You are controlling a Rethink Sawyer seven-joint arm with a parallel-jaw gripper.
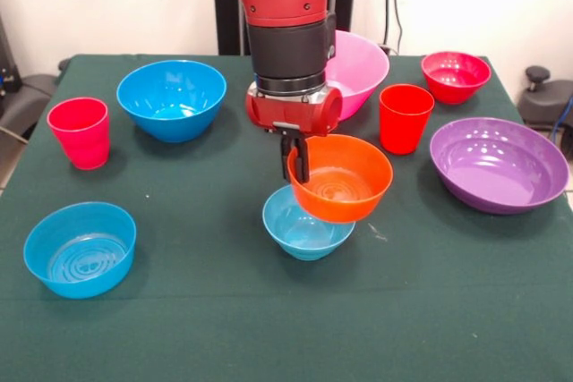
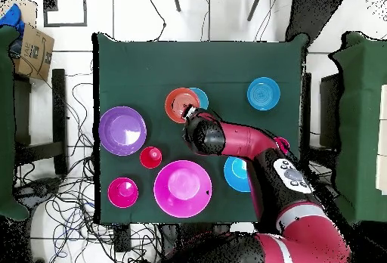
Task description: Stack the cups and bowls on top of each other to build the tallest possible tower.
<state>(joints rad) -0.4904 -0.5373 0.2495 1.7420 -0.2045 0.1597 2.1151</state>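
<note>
The gripper (image 1: 296,157) is clamped on the far-left rim of the small orange bowl (image 1: 341,179), its dark fingers (image 1: 301,160) pinching the wall with one inside and one outside. The bowl hangs tilted, raised off the cloth, and its underside overlaps the far-right rim of the small light-blue bowl (image 1: 304,224), which sits on the green table (image 1: 269,310) just below; whether the two touch cannot be told. From overhead the orange bowl (image 2: 180,104) covers much of the light-blue one (image 2: 200,96).

The arm (image 1: 286,15) comes down nearly upright over the table's middle, its red wrist block just above the bowl, with a thick red elbow bent off toward the left of the front view.

Behind the arm stands the large pink bowl (image 1: 363,64), partly hidden. To its right in the front view are the orange-red cup (image 1: 405,118), the small red bowl (image 1: 456,75) and the wide purple bowl (image 1: 498,164). To the left are the deep blue bowl (image 1: 172,98) and the pinkish-red cup (image 1: 80,131), and nearer the front, the small blue bowl (image 1: 80,249), well apart from the rest.
</note>
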